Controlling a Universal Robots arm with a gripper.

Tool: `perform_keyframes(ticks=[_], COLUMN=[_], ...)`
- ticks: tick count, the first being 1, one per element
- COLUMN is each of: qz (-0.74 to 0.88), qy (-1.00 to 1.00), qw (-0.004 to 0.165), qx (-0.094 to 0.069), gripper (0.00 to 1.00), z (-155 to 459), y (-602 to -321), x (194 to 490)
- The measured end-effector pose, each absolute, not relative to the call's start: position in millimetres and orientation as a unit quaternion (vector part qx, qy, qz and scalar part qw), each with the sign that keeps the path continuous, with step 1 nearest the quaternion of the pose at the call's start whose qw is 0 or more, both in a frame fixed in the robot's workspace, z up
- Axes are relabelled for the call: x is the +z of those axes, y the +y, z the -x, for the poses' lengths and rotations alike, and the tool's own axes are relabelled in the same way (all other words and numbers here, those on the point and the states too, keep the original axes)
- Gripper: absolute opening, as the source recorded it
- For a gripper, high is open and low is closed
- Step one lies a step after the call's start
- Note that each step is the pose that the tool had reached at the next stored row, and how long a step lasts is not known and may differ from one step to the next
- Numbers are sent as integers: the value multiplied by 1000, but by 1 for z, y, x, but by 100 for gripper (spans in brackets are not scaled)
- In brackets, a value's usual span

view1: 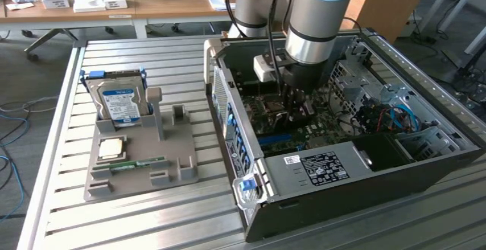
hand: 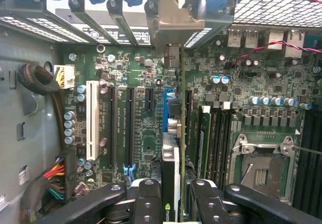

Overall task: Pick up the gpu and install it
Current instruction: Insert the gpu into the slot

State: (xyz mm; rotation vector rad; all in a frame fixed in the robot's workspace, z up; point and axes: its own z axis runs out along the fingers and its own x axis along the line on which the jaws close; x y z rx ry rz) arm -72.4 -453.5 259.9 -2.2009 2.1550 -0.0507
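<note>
The gpu (hand: 171,158) stands on edge inside the computer case (view1: 319,187), seen edge-on in the wrist view. It lines up along the blue slot (hand: 165,105) on the motherboard (hand: 143,133), and its metal bracket (hand: 173,20) is up against the rear slot openings. Whether its contact edge is fully seated I cannot tell. The end effector (hand: 173,201) is clamped on the card, one finger (hand: 146,204) flat against each face near its upper edge. The card is probably light and stiff but fragile, so it is best held by its flat faces, clear of the contact edge. Well apart, on the surface (view1: 152,221), a grey holder (view1: 178,173) carries the hard drive (view1: 120,105) and the memory stick (view1: 140,163).
</note>
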Motion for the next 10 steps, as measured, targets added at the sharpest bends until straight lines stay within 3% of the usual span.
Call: perform_keyframes(ticks=[10], qz=[714], qy=[699], qw=[30], qx=[-17], gripper=[27], z=[75], y=[-454], x=[259])
